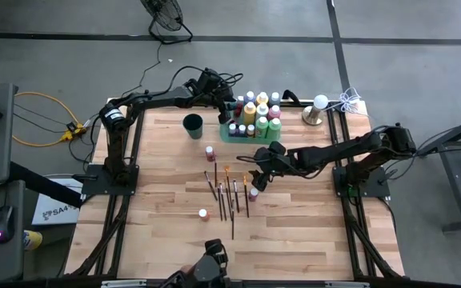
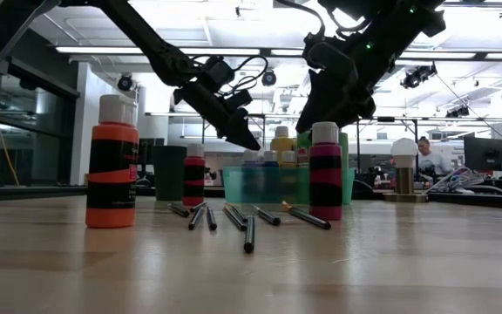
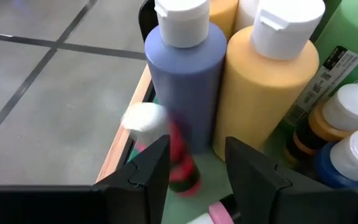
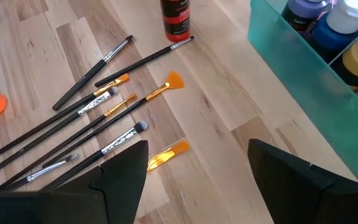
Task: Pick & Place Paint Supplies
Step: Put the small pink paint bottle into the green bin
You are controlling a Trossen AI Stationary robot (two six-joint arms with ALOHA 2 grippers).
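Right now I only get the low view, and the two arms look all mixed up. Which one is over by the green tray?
Observer: The left gripper. From above, it hangs over the far left corner of the green tray.
Operator: Is it holding a bottle?
Observer: No. Its wrist camera shows its fingers apart, with a small red bottle below them in the tray, beside a blue-purple bottle.
Operator: What about the other arm?
Observer: The right gripper is open and empty above the paintbrushes, close to an orange fan brush.
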